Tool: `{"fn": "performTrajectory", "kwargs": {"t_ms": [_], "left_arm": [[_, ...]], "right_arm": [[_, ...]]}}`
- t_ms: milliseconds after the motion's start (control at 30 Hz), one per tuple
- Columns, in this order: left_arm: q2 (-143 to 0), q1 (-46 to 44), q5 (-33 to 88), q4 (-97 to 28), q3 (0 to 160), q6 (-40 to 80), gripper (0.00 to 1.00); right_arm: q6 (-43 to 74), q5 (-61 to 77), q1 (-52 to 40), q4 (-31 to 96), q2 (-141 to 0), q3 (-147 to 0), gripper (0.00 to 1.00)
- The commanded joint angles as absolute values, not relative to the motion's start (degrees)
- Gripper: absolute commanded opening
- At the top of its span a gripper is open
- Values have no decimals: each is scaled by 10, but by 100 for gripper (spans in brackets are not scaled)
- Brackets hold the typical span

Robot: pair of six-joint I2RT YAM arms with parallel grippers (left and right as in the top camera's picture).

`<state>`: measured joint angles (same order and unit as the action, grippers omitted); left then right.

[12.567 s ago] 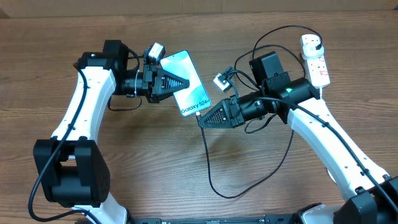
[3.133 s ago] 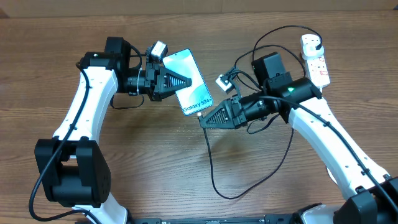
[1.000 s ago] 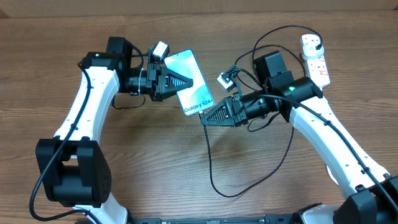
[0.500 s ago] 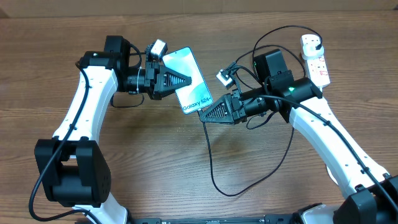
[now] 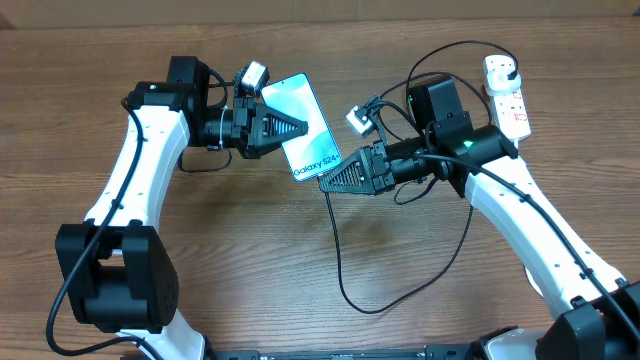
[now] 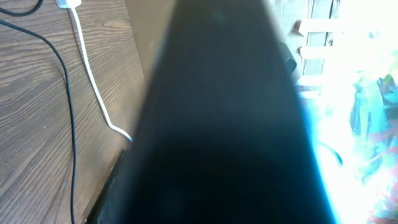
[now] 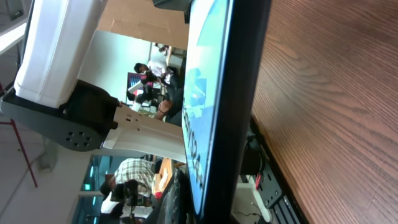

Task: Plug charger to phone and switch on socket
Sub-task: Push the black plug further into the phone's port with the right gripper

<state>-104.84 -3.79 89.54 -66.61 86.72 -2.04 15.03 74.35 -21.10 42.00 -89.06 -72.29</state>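
The left gripper (image 5: 298,128) has its jaws closed tight on the left long edge of the phone (image 5: 318,152). The phone sits at a slant near the table's (image 5: 240,260) middle, with its cyan screen reading "Galaxy S24+" facing up. The right gripper (image 5: 324,184) is pinched shut on the tip of the charger (image 5: 334,250), pressed against the phone's lower end; whether the tip is seated cannot be told. The black cable loops down, then back up to the socket (image 5: 508,96), far right, where its plug sits.
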Motion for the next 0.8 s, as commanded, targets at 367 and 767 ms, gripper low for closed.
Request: {"fn": "performTrajectory", "kwargs": {"t_ms": [367, 767], "left_arm": [[-1030, -73, 907, -675, 877, -43, 4], [-1030, -73, 907, -675, 877, -43, 4]], "right_arm": [[180, 708, -198, 392, -896, -730, 4], [230, 706, -194, 362, -896, -730, 4]]}}
